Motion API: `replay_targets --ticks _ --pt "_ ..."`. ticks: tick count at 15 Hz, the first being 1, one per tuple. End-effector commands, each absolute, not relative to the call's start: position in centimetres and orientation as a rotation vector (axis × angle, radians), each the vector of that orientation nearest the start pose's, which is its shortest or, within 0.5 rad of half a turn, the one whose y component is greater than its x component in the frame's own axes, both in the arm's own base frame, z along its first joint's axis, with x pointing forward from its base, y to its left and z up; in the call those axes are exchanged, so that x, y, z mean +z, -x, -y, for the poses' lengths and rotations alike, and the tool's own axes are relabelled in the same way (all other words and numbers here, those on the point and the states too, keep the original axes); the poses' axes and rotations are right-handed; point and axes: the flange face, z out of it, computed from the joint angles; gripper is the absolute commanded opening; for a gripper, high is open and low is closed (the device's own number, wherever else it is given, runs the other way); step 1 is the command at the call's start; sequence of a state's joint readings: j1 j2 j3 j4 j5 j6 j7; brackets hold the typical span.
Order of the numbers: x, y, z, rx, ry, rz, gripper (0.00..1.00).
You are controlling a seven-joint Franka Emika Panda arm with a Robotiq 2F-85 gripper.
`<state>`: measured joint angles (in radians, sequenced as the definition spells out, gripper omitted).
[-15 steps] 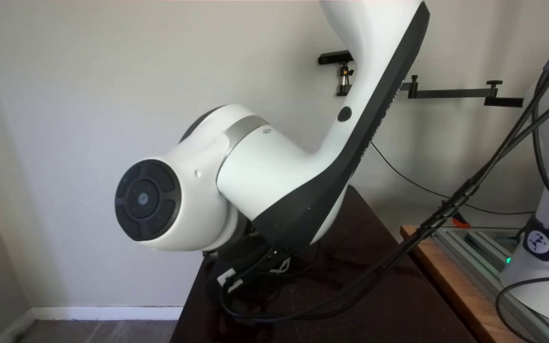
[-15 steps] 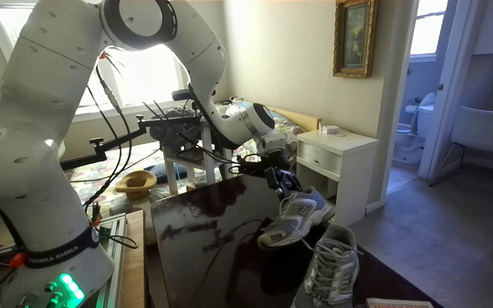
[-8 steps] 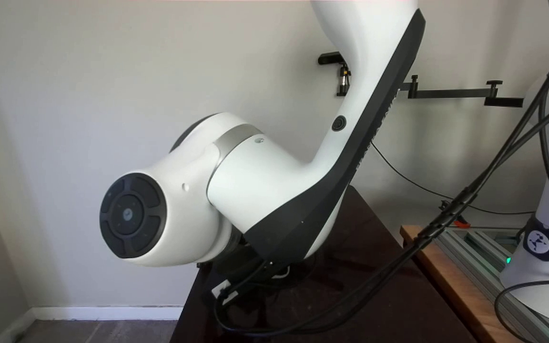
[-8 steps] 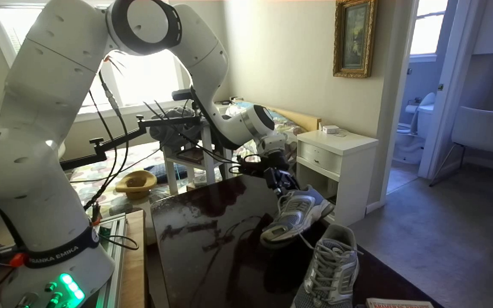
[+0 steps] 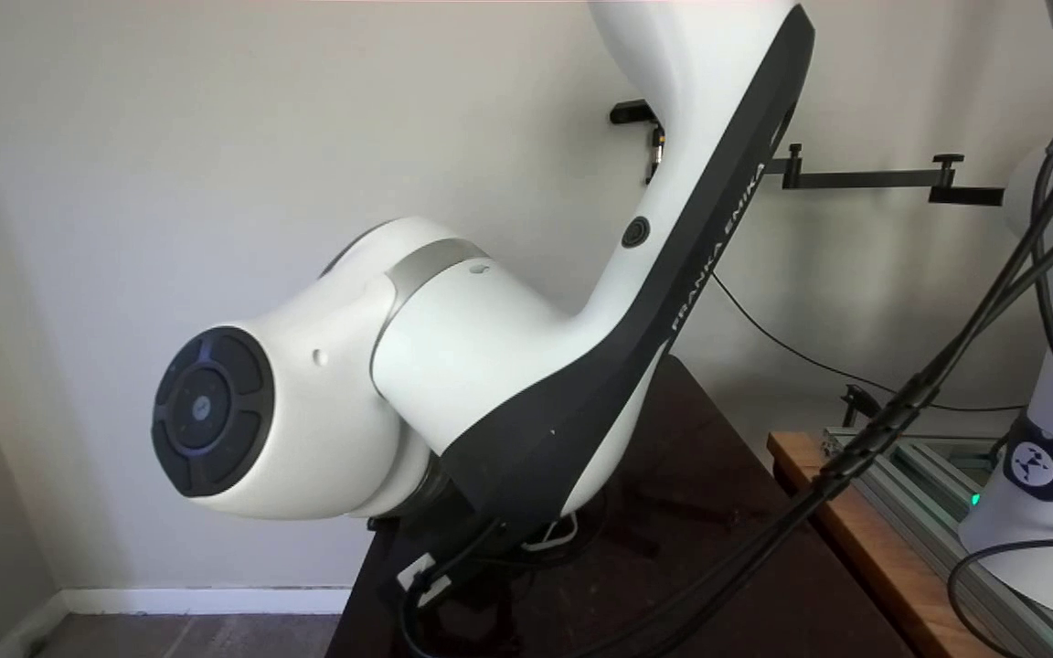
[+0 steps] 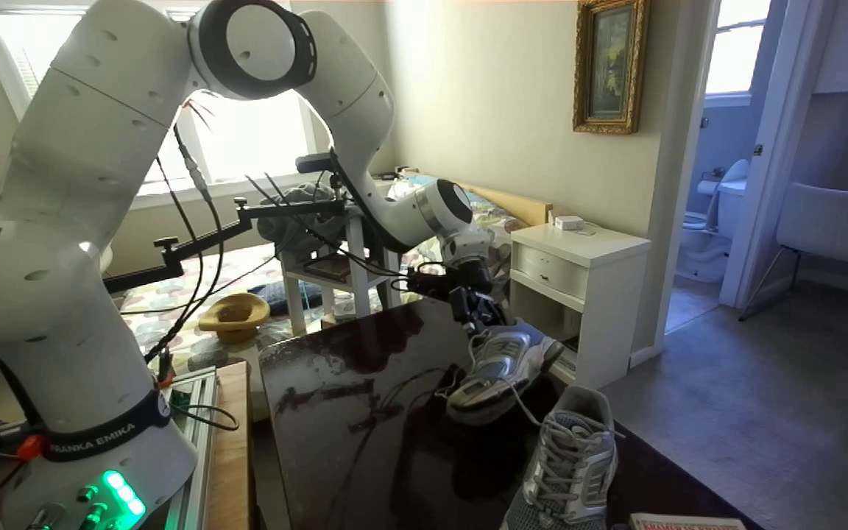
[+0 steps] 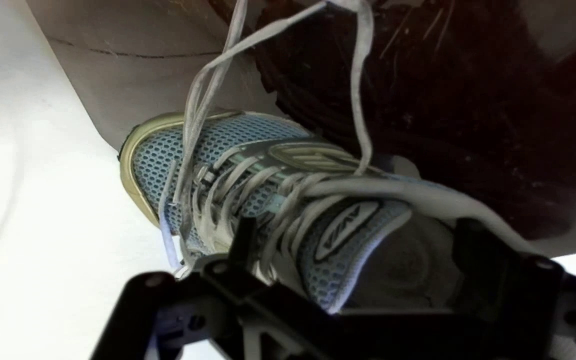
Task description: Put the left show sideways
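The shoe (image 6: 503, 372) is by the edge of the dark table (image 6: 328, 434) nearest the white nightstand (image 6: 612, 302). In the wrist view it shows from above: the blue-gray mesh toe with its cream rim points to the upper left, and the opening lies toward the lower right. Loose laces (image 7: 189, 145) run from it toward the top of that view. The gripper (image 7: 357, 229) is at the ankle end, its two fingers (image 7: 244, 245) wide apart, one in front of the laces and the other in front of the opening, with the tongue between them. The bottom of that view is very dark, so I cannot tell whether they are squeezing the shoe or only straddling it.

A second shoe (image 6: 570, 460) sits upright on the table near the first, turned at an angle to it, its toe end cut off by the frame.

In both exterior views the white arm (image 5: 508, 347) bends down over the table, with black cables (image 5: 892, 420) alongside. Farther off, a small white box (image 6: 568, 222) stands on the nightstand, a bed (image 6: 166, 272) has a patterned cover, and a gold-framed picture (image 6: 610, 66) hangs on the wall.
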<state>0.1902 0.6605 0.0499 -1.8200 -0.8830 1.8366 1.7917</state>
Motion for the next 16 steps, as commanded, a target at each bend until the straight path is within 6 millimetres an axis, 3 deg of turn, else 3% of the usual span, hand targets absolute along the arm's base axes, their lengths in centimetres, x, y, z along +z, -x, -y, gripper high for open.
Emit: replay_targets --ticks 1,9,16 --pt "14.9 -59.2 -8.8 0.273 -1.992 1.098 1.0" --pt "14.4 -58.8 -9.4 0.142 -2.027 1.104 1.0" --pt "16.3 -58.9 -9.2 0.246 -1.988 1.148 1.0"
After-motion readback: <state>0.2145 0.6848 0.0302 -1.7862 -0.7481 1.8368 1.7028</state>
